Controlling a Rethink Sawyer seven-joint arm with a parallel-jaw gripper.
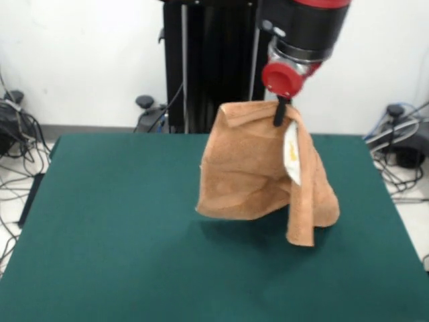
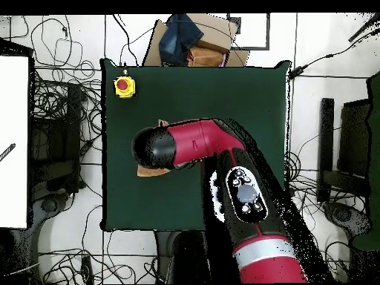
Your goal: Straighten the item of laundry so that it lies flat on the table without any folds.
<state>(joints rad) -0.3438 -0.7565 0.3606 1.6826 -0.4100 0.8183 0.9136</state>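
We see a yellow box with a red button (image 2: 124, 87) sitting toward ten o'clock in the overhead view. At twelve o'clock lies a cardboard box (image 2: 194, 41) with dark blue cloth (image 2: 180, 33) on it. Tangled cables (image 2: 56, 111) spread at nine o'clock.

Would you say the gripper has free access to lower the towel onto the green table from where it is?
Probably yes. The gripper is shut on the towel, which hangs above the table, and the green surface under and around it shows nothing in the way.

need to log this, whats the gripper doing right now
gripper: shut on the towel, holding it up by its top edge above the table
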